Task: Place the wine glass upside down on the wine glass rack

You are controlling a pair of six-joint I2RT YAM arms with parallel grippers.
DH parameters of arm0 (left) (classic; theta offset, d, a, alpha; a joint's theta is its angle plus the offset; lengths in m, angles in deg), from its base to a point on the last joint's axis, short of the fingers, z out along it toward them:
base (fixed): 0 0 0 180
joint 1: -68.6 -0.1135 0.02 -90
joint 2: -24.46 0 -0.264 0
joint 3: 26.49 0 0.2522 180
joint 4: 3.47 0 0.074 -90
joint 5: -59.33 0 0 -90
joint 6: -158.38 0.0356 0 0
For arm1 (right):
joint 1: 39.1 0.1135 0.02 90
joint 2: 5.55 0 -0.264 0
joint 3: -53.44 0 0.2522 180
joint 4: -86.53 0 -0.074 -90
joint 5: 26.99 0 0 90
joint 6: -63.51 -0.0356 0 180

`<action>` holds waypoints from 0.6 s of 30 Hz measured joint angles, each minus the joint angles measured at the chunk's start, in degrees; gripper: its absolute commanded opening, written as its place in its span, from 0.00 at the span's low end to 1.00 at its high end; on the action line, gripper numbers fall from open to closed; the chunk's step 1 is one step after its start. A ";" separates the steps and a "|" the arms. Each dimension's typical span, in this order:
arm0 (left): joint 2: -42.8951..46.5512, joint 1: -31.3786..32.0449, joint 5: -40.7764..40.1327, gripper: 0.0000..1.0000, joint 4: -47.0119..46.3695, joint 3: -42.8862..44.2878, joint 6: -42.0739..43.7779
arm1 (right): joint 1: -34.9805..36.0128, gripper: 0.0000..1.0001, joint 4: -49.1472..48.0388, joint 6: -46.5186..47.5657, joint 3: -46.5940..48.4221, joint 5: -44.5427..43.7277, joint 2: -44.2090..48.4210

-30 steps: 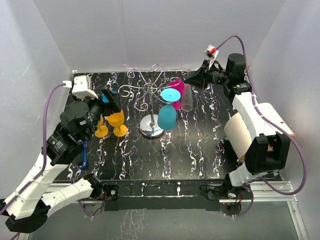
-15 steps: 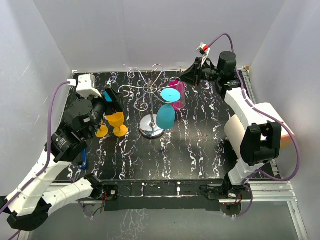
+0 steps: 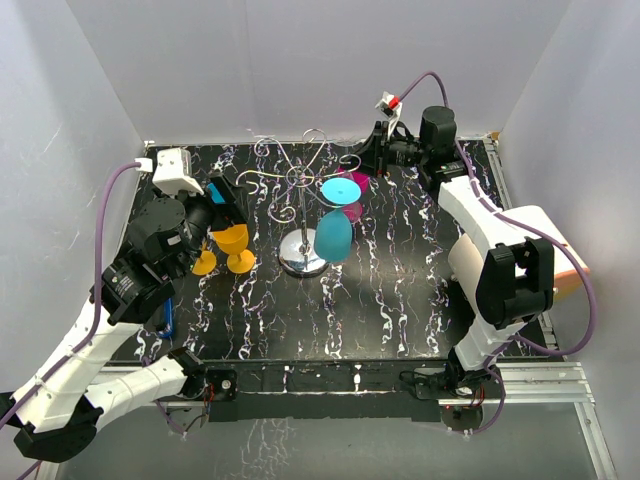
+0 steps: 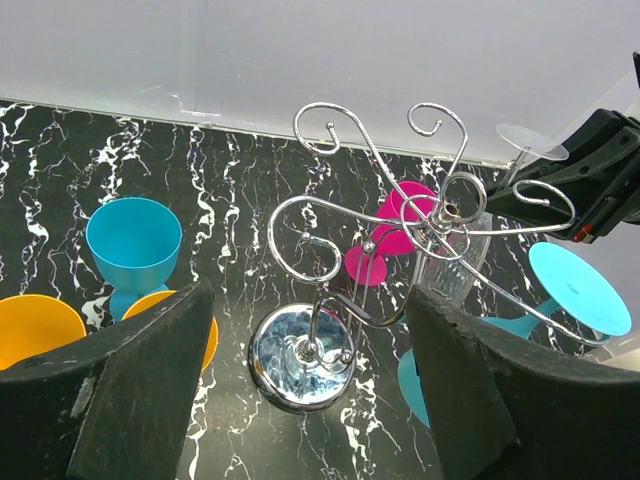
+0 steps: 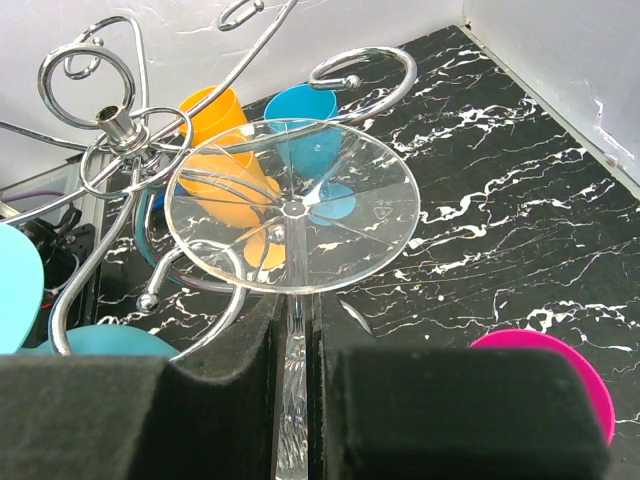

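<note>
The wine glass rack (image 3: 300, 182) stands mid-table on its chrome dome base (image 3: 303, 254); it also shows in the left wrist view (image 4: 303, 357) and the right wrist view (image 5: 118, 125). My right gripper (image 3: 376, 153) (image 5: 297, 310) is shut on the stem of a clear wine glass (image 5: 290, 205), held upside down with its foot uppermost. The foot (image 3: 350, 160) (image 4: 530, 140) is at the rack's right scroll arms; I cannot tell whether they touch. My left gripper (image 3: 225, 200) (image 4: 310, 300) is open and empty, left of the rack.
A cyan glass (image 3: 334, 232) hangs upside down on the rack's right side, and a magenta glass stands upright on the table. Two orange glasses (image 3: 232, 245) and a cyan glass (image 4: 133, 240) stand upright on the table by my left gripper. White walls enclose the black marbled table (image 3: 400, 290).
My right gripper has moved left along the back of the table, carrying the clear glass up to the rack's right arms. The left arm has barely moved.
</note>
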 measured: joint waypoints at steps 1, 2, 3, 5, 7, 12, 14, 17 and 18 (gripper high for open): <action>-0.02 0.00 0.07 0.76 0.00 0.00 0.00 | -0.02 0.00 0.04 0.00 0.00 0.13 0.00; -0.04 0.00 0.17 0.76 0.00 0.00 0.00 | -0.04 0.00 0.04 0.00 0.00 0.31 0.00; -0.11 0.00 0.24 0.76 0.00 0.00 -0.02 | -0.13 0.00 0.04 0.02 0.00 0.48 0.00; -0.28 0.00 0.44 0.76 0.00 0.00 0.00 | -0.17 0.00 0.11 0.11 -0.02 0.96 0.00; -0.55 0.00 0.61 0.77 0.00 0.00 -0.02 | -0.15 0.00 0.15 0.22 -0.04 1.73 0.00; -1.57 0.00 1.62 0.78 0.20 0.33 0.11 | -0.17 0.00 0.15 0.46 -0.09 4.26 -0.22; -2.43 0.00 2.78 0.78 0.33 1.53 0.50 | -0.17 0.00 0.15 0.55 -0.09 5.49 -0.55; -3.54 0.00 4.81 0.78 0.28 3.63 0.96 | -0.17 0.00 0.24 0.61 -0.09 7.28 -1.46; -3.78 0.00 5.49 0.78 0.28 4.15 1.09 | -0.17 0.00 0.22 0.61 -0.09 7.69 -1.66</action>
